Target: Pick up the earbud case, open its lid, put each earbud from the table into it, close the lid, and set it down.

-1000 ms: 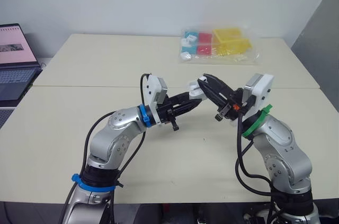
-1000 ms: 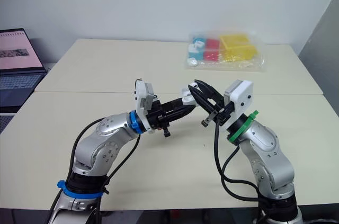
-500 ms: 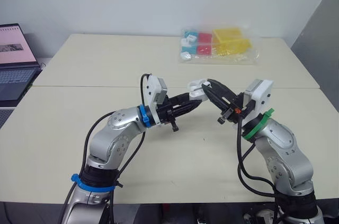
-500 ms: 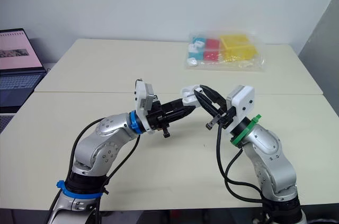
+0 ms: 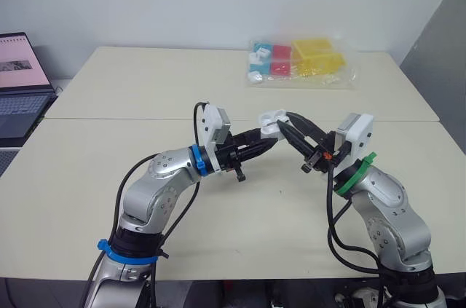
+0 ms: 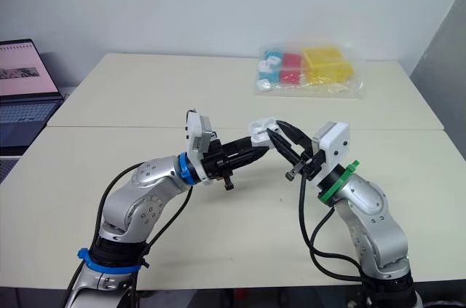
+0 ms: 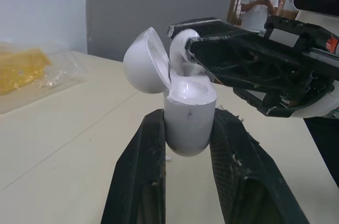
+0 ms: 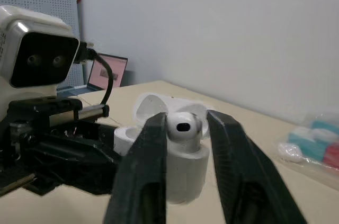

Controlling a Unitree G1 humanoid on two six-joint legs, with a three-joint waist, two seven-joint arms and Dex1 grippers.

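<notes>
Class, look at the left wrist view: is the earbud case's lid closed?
No, the lid is swung open off the earbud case.

1. A beige table (image 5: 109, 177) has 1 seam running across its middle.
2. 1 clear plastic bag (image 5: 298, 64) of blue, red and yellow pieces lies at its far right.
</notes>
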